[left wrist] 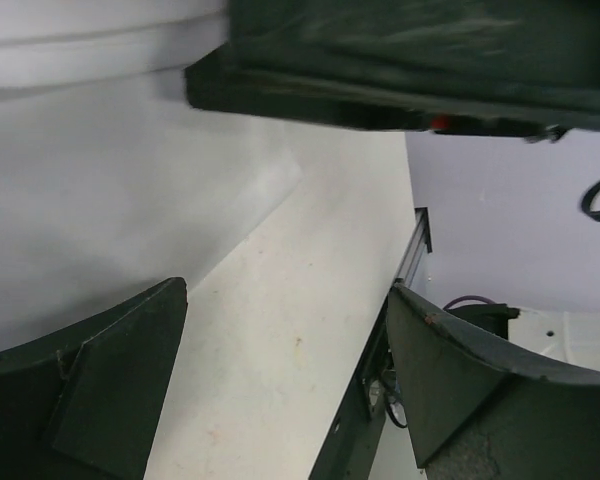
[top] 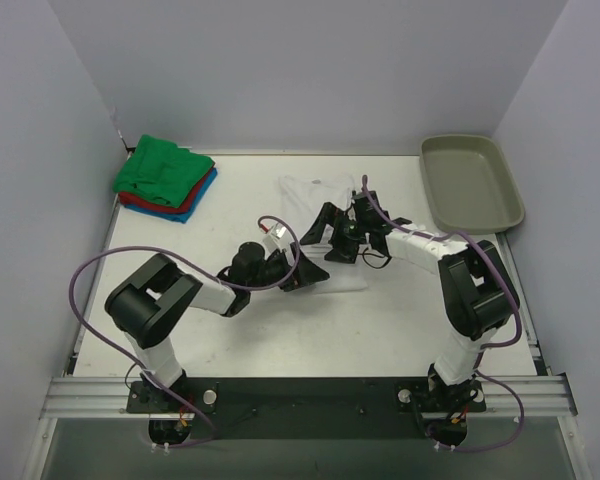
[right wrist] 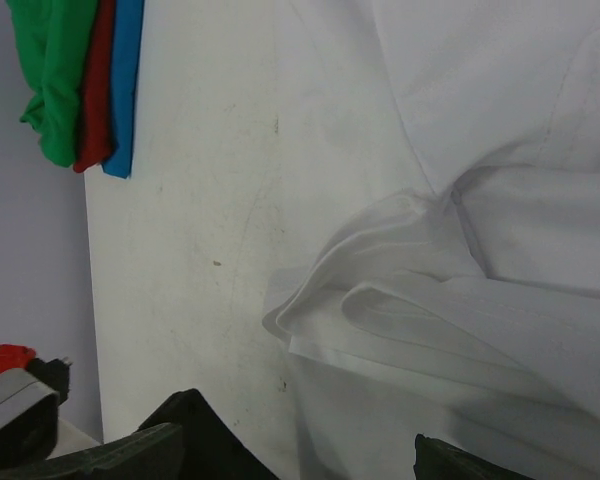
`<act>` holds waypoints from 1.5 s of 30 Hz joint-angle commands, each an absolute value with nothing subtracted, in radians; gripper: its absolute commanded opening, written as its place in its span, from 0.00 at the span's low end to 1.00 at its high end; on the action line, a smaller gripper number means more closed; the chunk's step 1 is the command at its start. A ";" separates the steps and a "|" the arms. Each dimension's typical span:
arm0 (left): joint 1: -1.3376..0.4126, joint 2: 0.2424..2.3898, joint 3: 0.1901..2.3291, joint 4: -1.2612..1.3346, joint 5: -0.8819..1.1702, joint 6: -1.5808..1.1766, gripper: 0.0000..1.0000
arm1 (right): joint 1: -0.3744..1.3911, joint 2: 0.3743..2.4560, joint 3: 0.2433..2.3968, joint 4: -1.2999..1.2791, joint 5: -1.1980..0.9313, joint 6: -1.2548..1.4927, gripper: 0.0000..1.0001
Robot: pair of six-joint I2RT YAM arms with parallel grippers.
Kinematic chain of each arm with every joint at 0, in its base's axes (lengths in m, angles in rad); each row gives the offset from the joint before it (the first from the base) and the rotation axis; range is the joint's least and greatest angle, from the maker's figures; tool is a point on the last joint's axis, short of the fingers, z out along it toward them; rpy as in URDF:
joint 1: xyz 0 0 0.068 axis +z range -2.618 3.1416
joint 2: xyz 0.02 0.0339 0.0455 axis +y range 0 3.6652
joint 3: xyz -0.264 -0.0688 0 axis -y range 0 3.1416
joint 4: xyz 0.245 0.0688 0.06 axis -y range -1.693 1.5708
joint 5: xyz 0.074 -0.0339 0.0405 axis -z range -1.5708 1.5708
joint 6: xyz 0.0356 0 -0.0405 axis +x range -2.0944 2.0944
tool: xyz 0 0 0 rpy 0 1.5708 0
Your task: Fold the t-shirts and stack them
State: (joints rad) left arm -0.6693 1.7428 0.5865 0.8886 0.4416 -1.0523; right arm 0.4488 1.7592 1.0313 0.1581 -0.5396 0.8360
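Note:
A large white t-shirt [top: 314, 191] lies spread on the middle of the table, partly under both grippers. My left gripper [top: 308, 268] is low over its near edge, open, with only bare table between its fingers [left wrist: 100, 395]; the white cloth [left wrist: 100, 200] lies off to its left. My right gripper [top: 336, 238] hovers open over the shirt's middle. In the right wrist view a folded sleeve edge [right wrist: 380, 310] lies just ahead of the open gripper [right wrist: 300, 462]. Folded green, red and blue t-shirts [top: 166, 177] are stacked at the far left corner, green on top [right wrist: 65, 70].
A grey-beige tray [top: 472, 182] sits at the far right corner. Pale grey walls close in the table [top: 410, 320] on three sides. The right arm's black body [left wrist: 430, 60] hangs close above the left gripper. A metal rail [top: 300, 392] runs along the near edge.

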 commanded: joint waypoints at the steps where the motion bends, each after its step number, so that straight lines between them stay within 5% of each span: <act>1: -0.655 1.816 0.595 0.955 0.448 -1.016 0.90 | 0.433 1.704 1.046 0.152 -0.545 0.816 1.00; 10: -0.640 1.971 0.561 1.115 0.457 -1.040 0.90 | 0.431 1.721 1.043 0.150 -0.557 0.819 1.00; 30: -0.637 1.937 0.517 1.141 0.466 -1.057 0.90 | 0.460 1.842 1.058 0.203 -0.557 0.859 1.00; 45: -0.637 1.950 0.500 1.155 0.476 -1.063 0.90 | 0.397 2.002 1.264 0.178 -0.508 0.796 1.00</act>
State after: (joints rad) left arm -0.6422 1.9415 0.5262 1.1793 0.4652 -1.0725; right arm 0.4175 1.9594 1.1748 0.1822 -0.5480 0.8330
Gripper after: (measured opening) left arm 0.901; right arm 0.999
